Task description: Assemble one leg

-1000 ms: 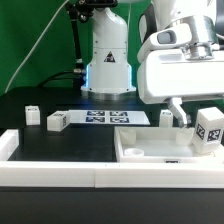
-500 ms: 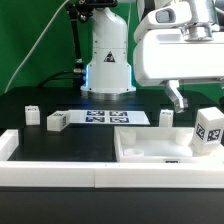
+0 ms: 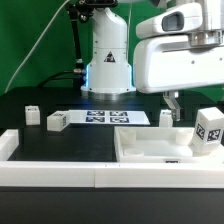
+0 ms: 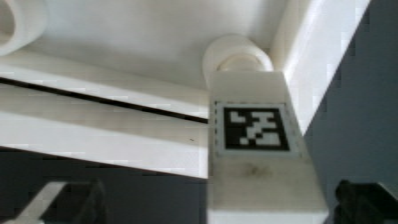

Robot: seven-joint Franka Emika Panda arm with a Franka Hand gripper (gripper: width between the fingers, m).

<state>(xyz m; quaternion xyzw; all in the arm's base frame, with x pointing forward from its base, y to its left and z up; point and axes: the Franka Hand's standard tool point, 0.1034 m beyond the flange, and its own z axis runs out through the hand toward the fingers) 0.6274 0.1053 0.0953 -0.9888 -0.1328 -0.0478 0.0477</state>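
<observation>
The white tray-shaped piece [image 3: 140,150] lies at the front right of the table. One white leg [image 3: 208,130] with a square tag stands upright at its corner on the exterior view's right. In the wrist view this leg [image 4: 249,130] rises out of the tray corner [image 4: 107,90] and runs between my dark fingertips [image 4: 54,205] without touching them. My gripper [image 3: 171,102] hangs above the tray, left of that leg in the exterior view, and is open and empty [image 4: 210,205].
Three more white legs lie loose on the black table: two at the exterior view's left [image 3: 30,115] [image 3: 57,121] and one behind the tray [image 3: 165,118]. The marker board [image 3: 105,117] lies in the middle. A white rail [image 3: 60,172] runs along the front.
My gripper has lifted a little above the tray and its finger has swung slightly to the exterior view's left. The legs and tray have not moved.
</observation>
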